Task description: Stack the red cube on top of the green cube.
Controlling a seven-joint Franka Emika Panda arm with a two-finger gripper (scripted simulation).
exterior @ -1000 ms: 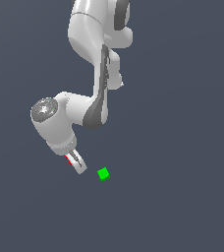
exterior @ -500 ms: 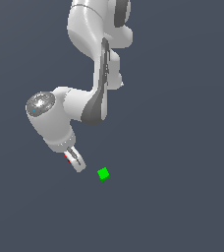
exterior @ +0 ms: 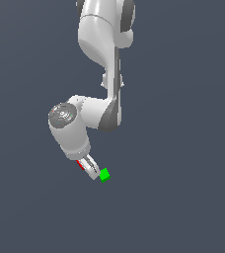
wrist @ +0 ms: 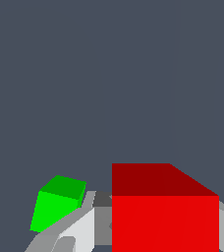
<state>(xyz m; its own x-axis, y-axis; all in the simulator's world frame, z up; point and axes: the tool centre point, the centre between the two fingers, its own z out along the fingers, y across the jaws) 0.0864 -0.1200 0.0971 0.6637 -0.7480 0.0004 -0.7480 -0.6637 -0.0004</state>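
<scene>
White arm [exterior: 102, 74] reaching down from the top of the exterior view, wrist bent low over a plain dark grey floor [exterior: 183, 197]; gripper [exterior: 90, 169] clamped on the red cube [wrist: 165, 211], seen in the wrist view filling the space between the grey fingers [wrist: 70, 231]; in the exterior view only a thin red sliver [exterior: 80, 165] showing at the fingers' side toward the exterior view's left; green cube [exterior: 104, 175] just beside the fingertips on the exterior view's right, touching or nearly so, contact too fine to tell; in the wrist view the green cube [wrist: 55, 204] beside the near finger, tilted relative to the red one, partly hidden behind that finger; red cube not over the green cube but beside it; height of the red cube above the floor not readable.
</scene>
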